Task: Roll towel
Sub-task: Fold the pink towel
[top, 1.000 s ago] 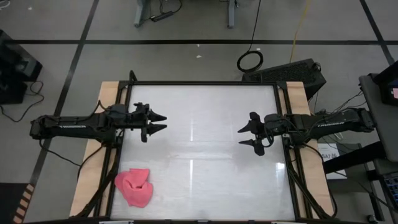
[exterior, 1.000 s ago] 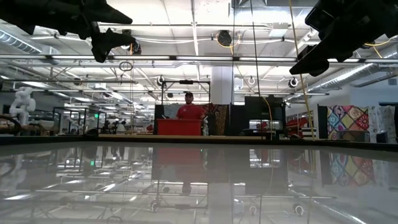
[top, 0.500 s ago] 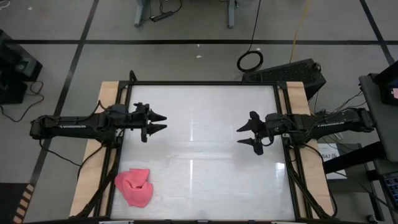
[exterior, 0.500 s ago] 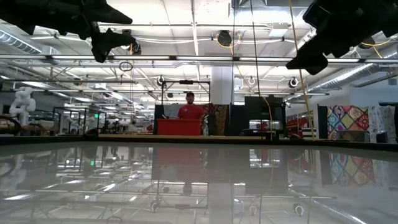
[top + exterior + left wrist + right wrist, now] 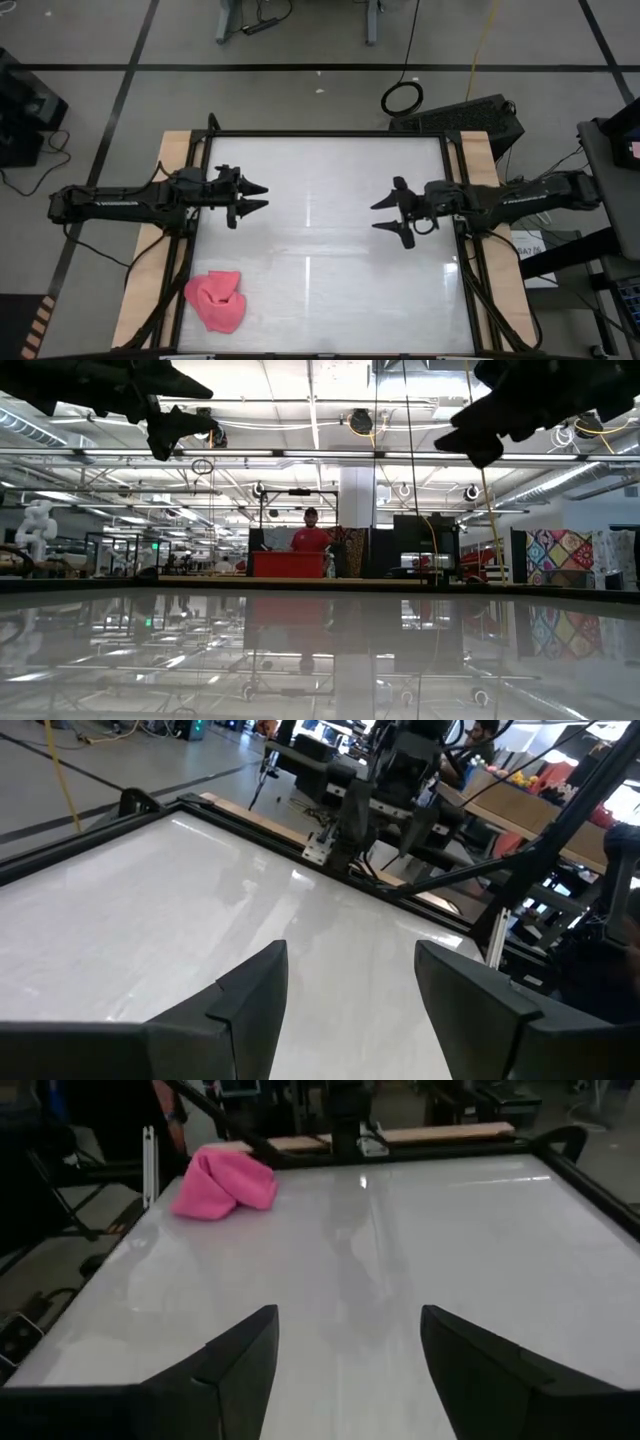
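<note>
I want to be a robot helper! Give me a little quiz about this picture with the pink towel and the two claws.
1. True or false: the towel lies crumpled near the table corner on the left arm's side.
2. Which is holding the towel? A) left claw B) right claw C) neither
3. Fill in: both claws hang above the table with their fingers ____.

Key:
1. True.
2. C. Both claws are up in the air, apart from the towel.
3. Open.
</note>
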Available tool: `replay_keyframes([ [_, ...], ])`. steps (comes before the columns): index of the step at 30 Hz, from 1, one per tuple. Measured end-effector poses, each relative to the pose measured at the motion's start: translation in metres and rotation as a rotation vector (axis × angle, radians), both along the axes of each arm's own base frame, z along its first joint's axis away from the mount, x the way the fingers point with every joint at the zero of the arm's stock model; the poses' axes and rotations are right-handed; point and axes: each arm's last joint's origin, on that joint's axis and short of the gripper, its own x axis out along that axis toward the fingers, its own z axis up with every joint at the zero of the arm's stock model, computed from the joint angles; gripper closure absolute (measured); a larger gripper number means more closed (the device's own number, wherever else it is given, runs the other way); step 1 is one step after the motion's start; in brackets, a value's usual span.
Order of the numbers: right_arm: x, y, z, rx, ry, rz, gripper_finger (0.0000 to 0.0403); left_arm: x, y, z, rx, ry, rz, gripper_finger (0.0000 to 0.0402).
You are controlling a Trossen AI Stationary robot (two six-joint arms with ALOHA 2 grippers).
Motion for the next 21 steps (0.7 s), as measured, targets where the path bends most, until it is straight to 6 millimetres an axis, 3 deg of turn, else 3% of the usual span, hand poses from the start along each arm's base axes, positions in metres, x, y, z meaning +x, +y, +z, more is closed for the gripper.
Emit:
replay_keyframes([
  [12,0.050,0.009,-0.050,0.086,0.100,0.222,0.0167,0.000,0.000,0.000,0.000,0.000,0.000,0.0178],
  [21,0.084,0.031,-0.057,0.175,-0.038,0.387,0.0167,0.000,0.000,0.000,0.000,0.000,0.000,0.0178],
])
